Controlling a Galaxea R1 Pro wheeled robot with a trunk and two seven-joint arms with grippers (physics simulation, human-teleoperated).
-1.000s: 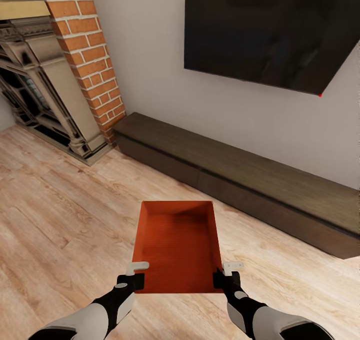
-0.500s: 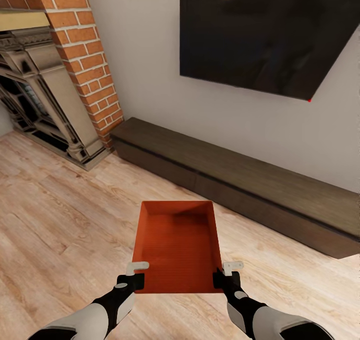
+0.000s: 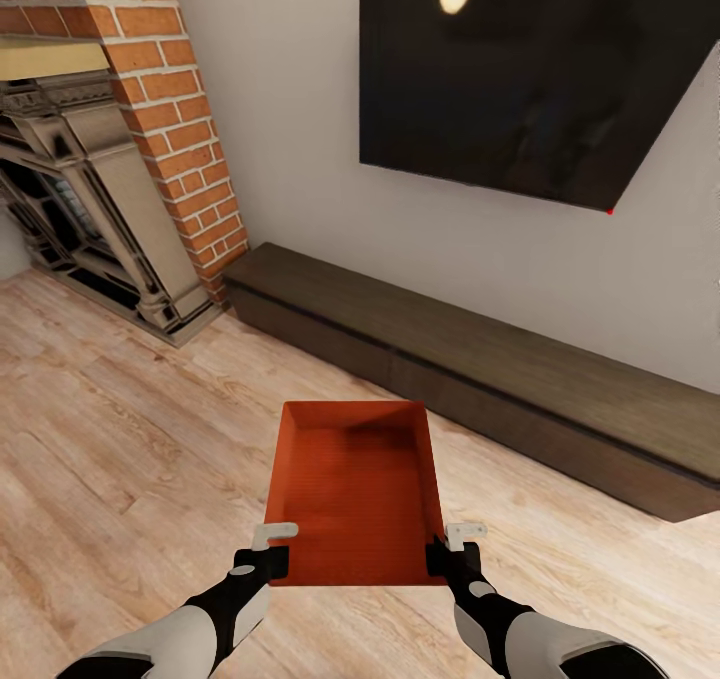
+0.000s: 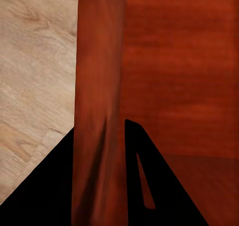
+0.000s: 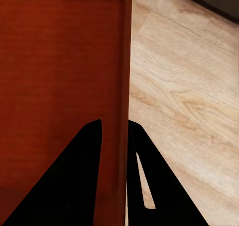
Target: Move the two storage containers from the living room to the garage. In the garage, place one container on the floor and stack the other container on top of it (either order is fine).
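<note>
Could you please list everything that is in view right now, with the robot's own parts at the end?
storage container: one, orange-red, open-topped and empty, held out in front of the robot above the floor.
television: one, black, on the white wall.
low cabinet: one, dark brown, along the foot of that wall.
fireplace: one, dark ornate surround, far left.
brick chimney column: one, red-orange, beside the fireplace.
wood plank floor: light, under everything.
left hand: one, black with pale fingers, shut on the container's left wall.
right hand: one, same colours, shut on its right wall.
</note>
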